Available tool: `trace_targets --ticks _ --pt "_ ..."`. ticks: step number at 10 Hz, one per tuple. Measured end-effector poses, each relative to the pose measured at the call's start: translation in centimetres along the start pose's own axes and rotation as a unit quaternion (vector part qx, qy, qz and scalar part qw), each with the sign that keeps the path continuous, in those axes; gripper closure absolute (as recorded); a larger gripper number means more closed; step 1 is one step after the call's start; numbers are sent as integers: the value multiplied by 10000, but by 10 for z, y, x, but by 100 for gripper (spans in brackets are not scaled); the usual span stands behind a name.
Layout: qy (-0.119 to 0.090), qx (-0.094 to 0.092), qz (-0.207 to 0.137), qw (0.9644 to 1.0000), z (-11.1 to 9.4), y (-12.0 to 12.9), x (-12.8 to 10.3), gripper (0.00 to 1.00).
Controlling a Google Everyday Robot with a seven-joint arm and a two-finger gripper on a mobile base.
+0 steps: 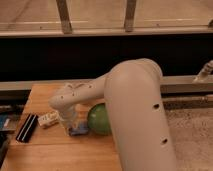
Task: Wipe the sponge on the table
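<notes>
Camera view: the gripper [72, 126] is down low over the table [60, 150], right on the blue-grey sponge [80, 131] — whether it is clamped on the pad or only pressing it, I cannot tell. The sponge lies on the wood just beside the green bowl [99, 119], with the white box [48, 119] and black ribbed bar [27, 127] off towards the picture's left edge.

Sponge [80, 132] & green bowl [99, 119] partly behind arm [134, 100]; gripper [71, 125] atop sponge.
</notes>
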Motion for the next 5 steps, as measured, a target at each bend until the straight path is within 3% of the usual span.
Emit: trace_targets --ticks 2,4,5 --pt "-86 135 -243 9996 -9 25 -18 100" --pt "-146 183 -498 9985 -16 41 -20 98" --pt "-165 157 -676 9974 -18 50 -16 91"
